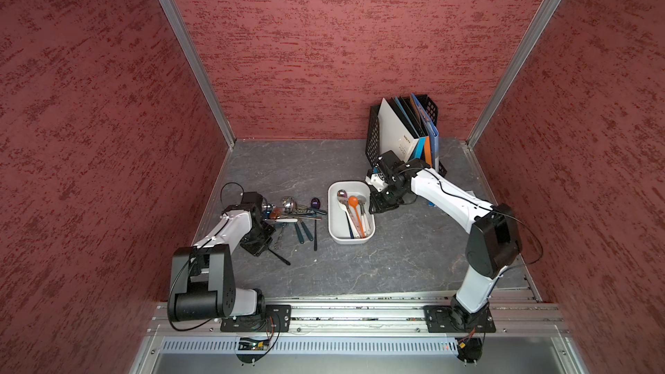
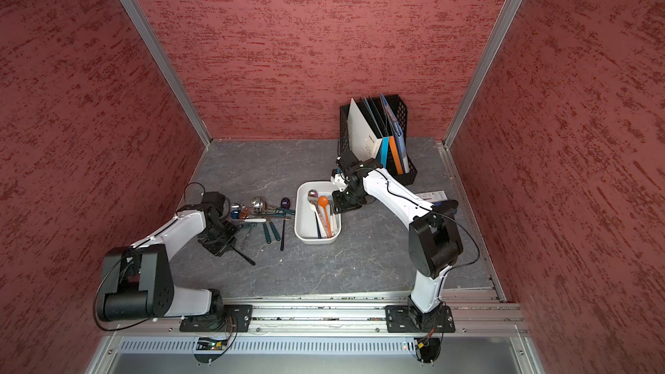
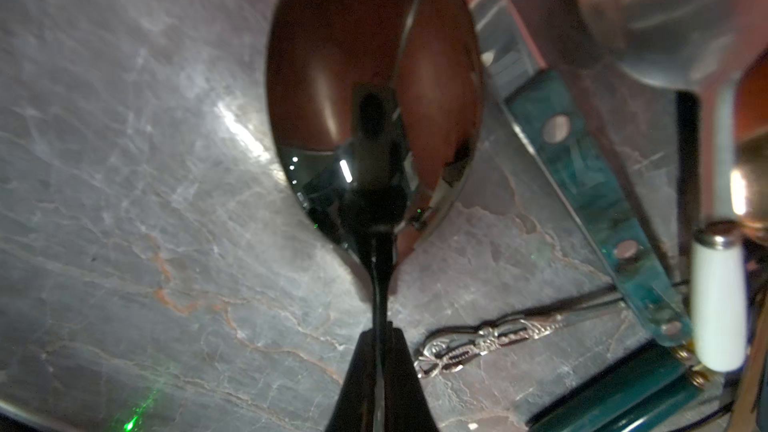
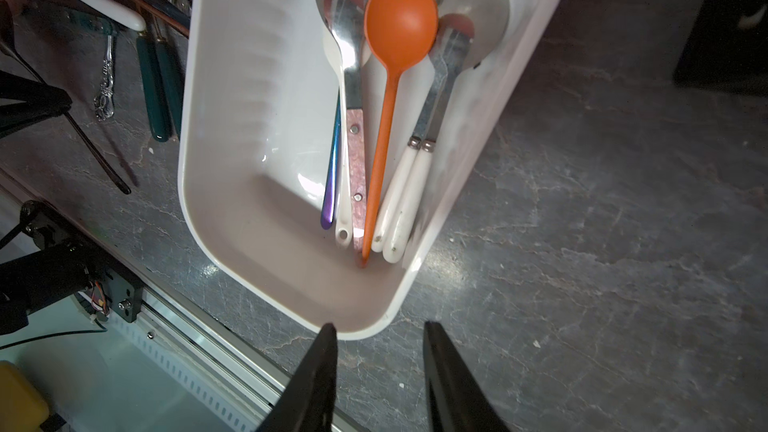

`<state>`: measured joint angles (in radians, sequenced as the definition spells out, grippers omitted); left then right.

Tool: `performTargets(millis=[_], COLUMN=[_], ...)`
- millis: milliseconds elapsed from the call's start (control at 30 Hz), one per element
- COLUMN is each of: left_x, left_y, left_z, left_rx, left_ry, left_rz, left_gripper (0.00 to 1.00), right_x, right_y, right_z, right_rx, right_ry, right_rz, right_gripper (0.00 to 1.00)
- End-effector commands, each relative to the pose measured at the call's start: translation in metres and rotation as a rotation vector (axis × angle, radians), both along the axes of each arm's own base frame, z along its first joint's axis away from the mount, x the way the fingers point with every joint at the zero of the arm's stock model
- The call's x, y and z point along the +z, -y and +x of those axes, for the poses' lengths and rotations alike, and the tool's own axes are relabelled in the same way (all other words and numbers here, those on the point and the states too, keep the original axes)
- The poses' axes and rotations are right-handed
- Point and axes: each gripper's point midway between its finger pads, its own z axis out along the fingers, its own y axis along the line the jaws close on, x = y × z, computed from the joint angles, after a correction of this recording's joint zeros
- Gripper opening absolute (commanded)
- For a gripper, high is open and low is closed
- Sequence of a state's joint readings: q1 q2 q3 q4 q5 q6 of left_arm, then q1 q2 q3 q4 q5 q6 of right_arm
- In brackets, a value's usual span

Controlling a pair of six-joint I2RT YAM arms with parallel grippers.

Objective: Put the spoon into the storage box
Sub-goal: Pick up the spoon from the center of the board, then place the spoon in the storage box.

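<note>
My left gripper (image 3: 380,332) is shut on the thin neck of a shiny dark spoon (image 3: 374,76). The spoon's big mirror bowl lies just ahead of the fingertips, over the grey table. In both top views its black handle end (image 1: 280,257) (image 2: 245,257) sticks out from under the left gripper's body. The white storage box (image 1: 334,212) (image 2: 303,219) (image 4: 249,118) stands mid-table and holds several spoons, an orange one (image 4: 401,18) among them. My right gripper (image 4: 378,326) (image 1: 376,206) hangs open and empty beside the box's right side.
A pile of loose cutlery (image 1: 298,212) lies between the left gripper and the box, with teal handles (image 3: 598,184) and a white handle (image 3: 717,305) close to the held spoon. A black file rack (image 1: 374,134) with folders stands at the back right. Red walls enclose the table.
</note>
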<state>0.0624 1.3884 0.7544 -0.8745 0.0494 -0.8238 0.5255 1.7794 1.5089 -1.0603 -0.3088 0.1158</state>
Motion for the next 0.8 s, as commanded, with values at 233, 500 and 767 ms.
performTargets(millis=[233,500,767], left_x=[0.081,0.133,0.132], left_y=[0.052,0.152,0.253], left_z=[0.065,0.111,0.154], left_rx=[-0.374,-0.732,-0.967], left_ry=[0.245,0.369,0.374], left_rz=[-0.006,-0.081,-0.181], left_gripper=[0.03,0.03,0.03], right_x=[0.009,0.012,0.010], right_y=[0.016,0.043,0.072], right_z=[0.002,0.005,-0.006], right_rx=[-0.042,-0.135,-0.221], right_ry=[0.050,0.044,0.043], right_rz=[-0.025,-0.009,-0.032], right_gripper=[0.37,0.38,0.38])
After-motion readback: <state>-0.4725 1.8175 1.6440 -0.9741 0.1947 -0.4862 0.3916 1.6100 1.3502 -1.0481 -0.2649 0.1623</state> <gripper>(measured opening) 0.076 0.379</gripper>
